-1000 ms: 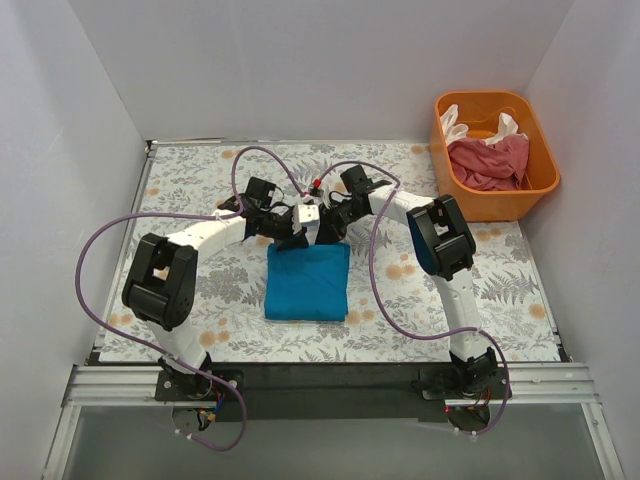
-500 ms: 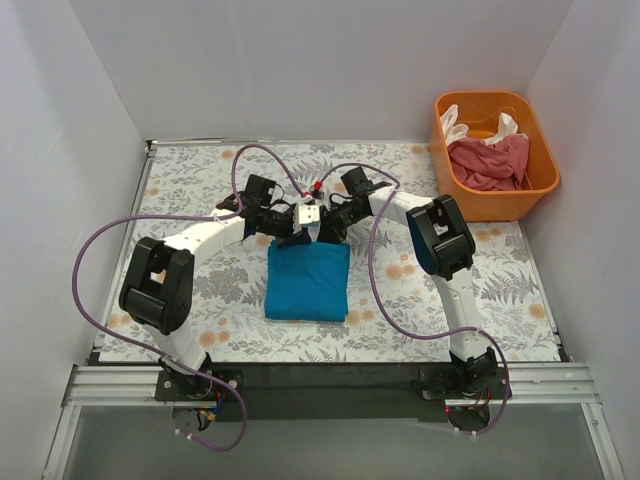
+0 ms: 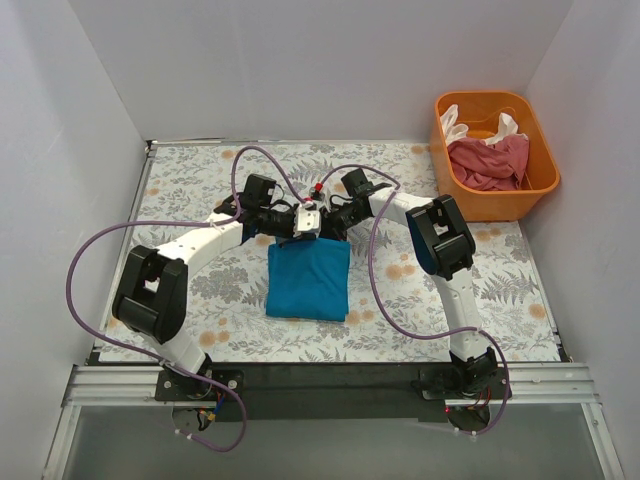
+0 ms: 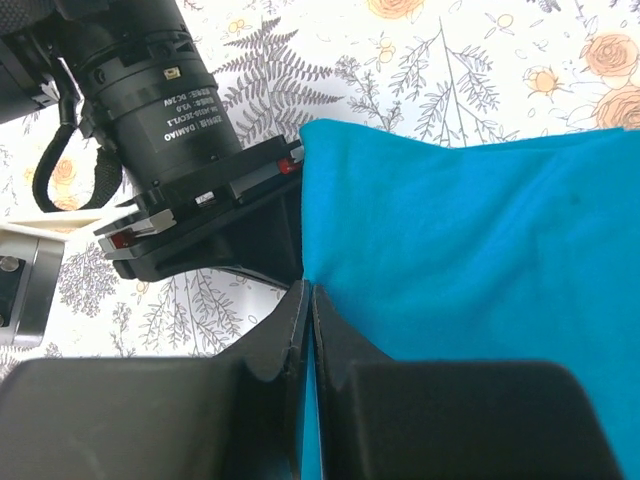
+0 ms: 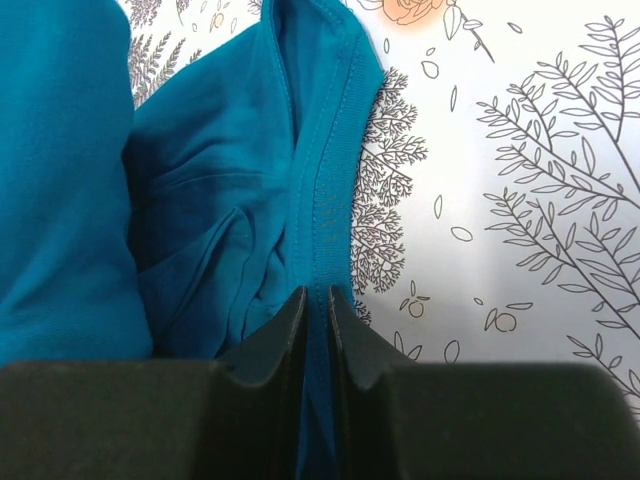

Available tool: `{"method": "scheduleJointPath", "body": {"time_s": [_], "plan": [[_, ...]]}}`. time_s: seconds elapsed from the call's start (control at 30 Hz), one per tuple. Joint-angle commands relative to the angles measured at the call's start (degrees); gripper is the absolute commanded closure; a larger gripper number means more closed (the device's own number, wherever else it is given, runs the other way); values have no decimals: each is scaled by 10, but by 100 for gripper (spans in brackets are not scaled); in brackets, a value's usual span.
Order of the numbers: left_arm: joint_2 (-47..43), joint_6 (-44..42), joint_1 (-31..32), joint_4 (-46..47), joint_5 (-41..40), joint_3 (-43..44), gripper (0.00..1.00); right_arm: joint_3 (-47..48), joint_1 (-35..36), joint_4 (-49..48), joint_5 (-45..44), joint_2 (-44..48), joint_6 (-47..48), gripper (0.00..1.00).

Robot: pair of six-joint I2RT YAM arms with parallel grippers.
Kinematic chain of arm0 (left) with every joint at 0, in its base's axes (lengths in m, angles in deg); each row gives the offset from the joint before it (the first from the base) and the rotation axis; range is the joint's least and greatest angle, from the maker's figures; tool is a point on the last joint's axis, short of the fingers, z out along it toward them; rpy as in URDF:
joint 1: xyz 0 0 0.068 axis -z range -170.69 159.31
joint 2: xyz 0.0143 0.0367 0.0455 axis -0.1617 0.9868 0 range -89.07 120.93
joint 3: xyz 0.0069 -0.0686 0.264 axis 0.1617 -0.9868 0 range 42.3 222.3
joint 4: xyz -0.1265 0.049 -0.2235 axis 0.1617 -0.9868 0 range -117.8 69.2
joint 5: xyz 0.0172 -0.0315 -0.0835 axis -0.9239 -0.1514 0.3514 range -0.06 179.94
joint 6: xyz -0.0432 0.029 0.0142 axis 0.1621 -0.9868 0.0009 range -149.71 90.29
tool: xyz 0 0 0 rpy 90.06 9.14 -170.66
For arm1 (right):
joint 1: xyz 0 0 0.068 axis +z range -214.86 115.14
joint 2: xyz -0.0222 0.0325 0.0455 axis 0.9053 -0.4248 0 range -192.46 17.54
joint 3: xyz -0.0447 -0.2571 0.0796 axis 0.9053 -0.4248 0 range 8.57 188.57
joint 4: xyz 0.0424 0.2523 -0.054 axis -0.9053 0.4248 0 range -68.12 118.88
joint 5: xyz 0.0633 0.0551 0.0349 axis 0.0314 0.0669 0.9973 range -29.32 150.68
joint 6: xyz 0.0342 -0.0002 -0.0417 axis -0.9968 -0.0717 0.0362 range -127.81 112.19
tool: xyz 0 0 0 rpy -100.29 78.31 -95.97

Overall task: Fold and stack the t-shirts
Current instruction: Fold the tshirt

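The teal-blue t-shirt (image 3: pixel 308 282) lies folded into a compact rectangle at the centre of the flower-printed worktop (image 3: pixel 190 180). Its upper edge is tucked under the two wrists, which crowd together there. The left fingers (image 4: pixel 200 420) are pressed tight together right on the shirt's edge, with a sliver of teal between them. The right fingers (image 5: pixel 420 420) stand narrow, pinching a stitched hem of the same shirt. In the left wrist view, the right arm's black wrist housing (image 4: pixel 170 130) sits against the cloth's edge at upper left. Well apart, in the upper right corner, an orange tub (image 3: pixel 540 180) holds the pink-red t-shirt (image 3: pixel 490 165) and the cream-white t-shirt (image 3: pixel 455 122), both crumpled. Purple cables (image 3: pixel 95 250) loop over both arms.
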Motion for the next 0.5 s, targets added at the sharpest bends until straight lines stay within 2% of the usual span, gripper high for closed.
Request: {"method": "scheduleJointPath", "body": {"time_s": [0.0, 0.33, 0.47], "plan": [[-12, -16, 1, 27, -4, -1, 100, -12, 2, 15, 0, -5, 12, 81], [11, -18, -2, 41, -67, -28, 100, 7, 2, 21, -43, 16, 21, 79], [16, -11, -2, 49, -96, -30, 100, 14, 2, 24, -72, 33, 24, 67]]}}
